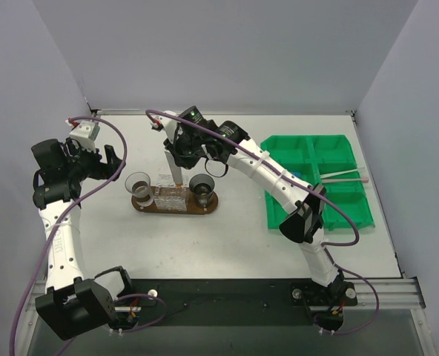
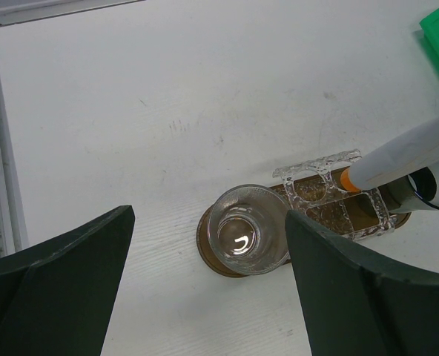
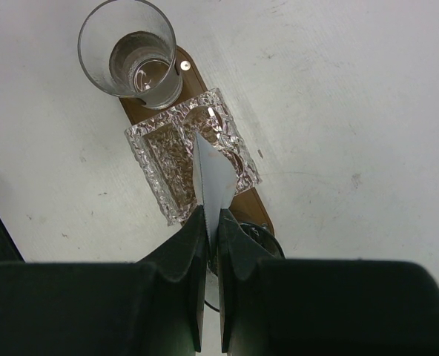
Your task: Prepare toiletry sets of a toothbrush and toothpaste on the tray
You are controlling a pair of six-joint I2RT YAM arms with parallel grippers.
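Right arm reaches toward 10 o'clock, its right gripper (image 3: 212, 216) clamped on the toothpaste (image 3: 213, 182), orange cap (image 2: 347, 179) down at the clear holder (image 3: 156, 167) on the tray (image 3: 253, 211). Left arm is folded upright at 9 o'clock of the tray, left gripper (image 2: 210, 222) spread wide, holding nothing

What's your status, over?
Right gripper shut on white, orange-capped toothpaste tube, cap down over clear holder on dark brown oval wooden tray. Left gripper open, aside. Nothing blocking.

The tray (image 1: 175, 212) carries a holder (image 1: 171, 198) between 2 cups (image 1: 139, 185), with toothpaste (image 2: 397, 159) above it. The toothbrush (image 1: 345, 176) lies in the bin (image 1: 308, 148) to the right.
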